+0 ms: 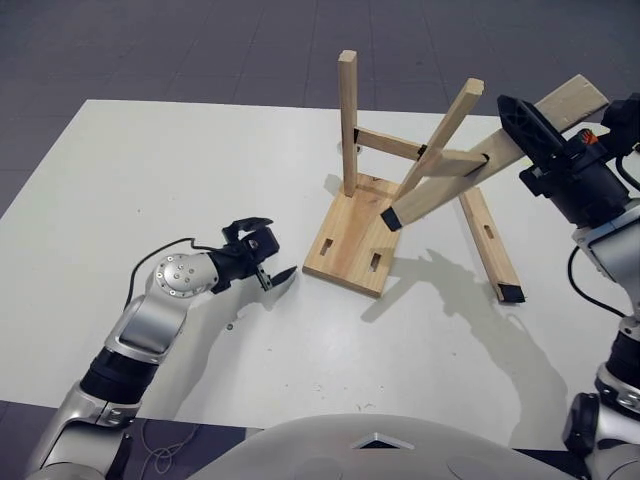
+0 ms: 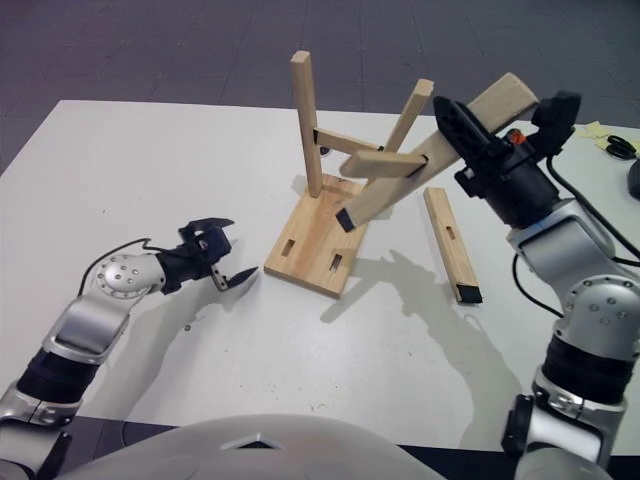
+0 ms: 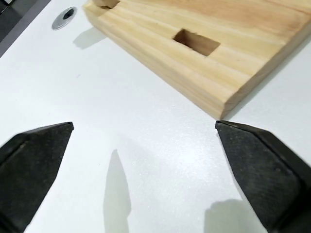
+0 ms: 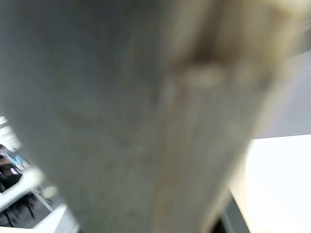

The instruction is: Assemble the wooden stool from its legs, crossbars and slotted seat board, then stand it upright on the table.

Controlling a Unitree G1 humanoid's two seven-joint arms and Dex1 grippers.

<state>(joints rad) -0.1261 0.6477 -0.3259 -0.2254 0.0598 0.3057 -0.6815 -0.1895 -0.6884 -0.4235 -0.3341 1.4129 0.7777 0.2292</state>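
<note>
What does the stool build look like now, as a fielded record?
Seat board: flat on table, slots up
Upright leg: standing in board's far corner
Crossbar: sticking out from upright leg
Right gripper: shut on tilted leg above board
Loose leg: lying on table, right of board
Left gripper: open, low near board's nearest corner

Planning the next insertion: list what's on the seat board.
Upright leg at far corner of seat board; two near slots empty. Held leg hides where tilted leg lands.

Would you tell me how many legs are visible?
4 legs: one upright in the seat board, one leaning beside it, one held in the right end effector, one lying on the table.
</note>
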